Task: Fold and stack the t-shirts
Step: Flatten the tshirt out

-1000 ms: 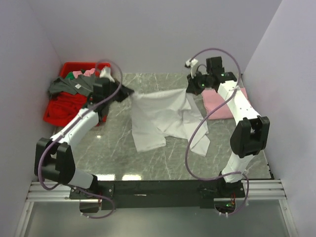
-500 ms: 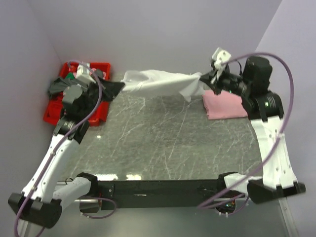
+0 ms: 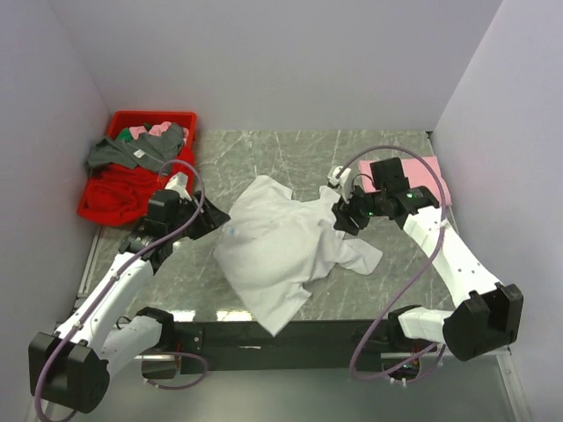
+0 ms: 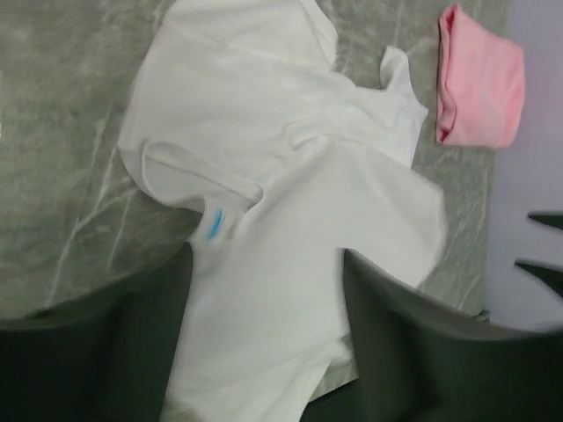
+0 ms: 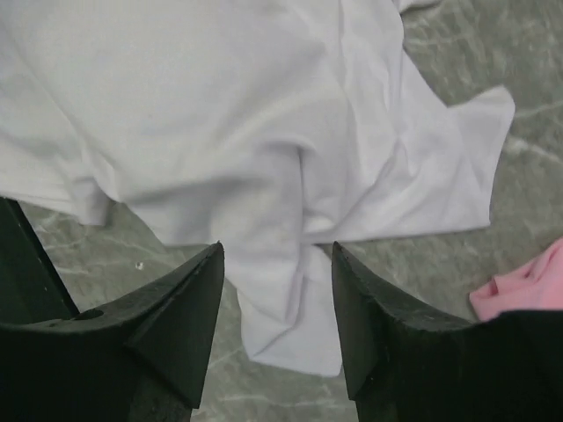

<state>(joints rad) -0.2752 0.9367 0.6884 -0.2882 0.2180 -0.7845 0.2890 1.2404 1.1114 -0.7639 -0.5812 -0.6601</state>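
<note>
Red bin [image 3: 154,115]: I find it at the far left corner, on the table [image 3: 290,149]. It is heaped with clothing, and a dark grey garment [image 3: 132,154] is draped over its left rim.

Left gripper [image 3: 209,217]: I find it well above the table, just beside the left edge of the white t-shirt [image 3: 273,255]. In its wrist view the jaws stand spread with only the shirt below showing through the gap, and nothing is pinched.

White t-shirt: it lies loose and rumpled on the middle of the table, unfolded, between the two grippers. One sleeve points to the right. Its near corner overlaps the table's near edge and reaches the dark rail.

Neck label [image 4: 214,226]: small and bluish, it sits at the collar on the shirt's left side, the side facing the left gripper.

Right gripper [image 3: 339,217]: I find it at the shirt's right edge, well above the cloth. Its wrist view shows both fingers parted, with the shirt lying flat beneath the gap, and no cloth is gripped.

Pink t-shirt [image 3: 428,167]: it is folded at the far right of the table by the wall. In the top view the right arm partly covers it. Bare table separates it from the white sleeve.
</note>
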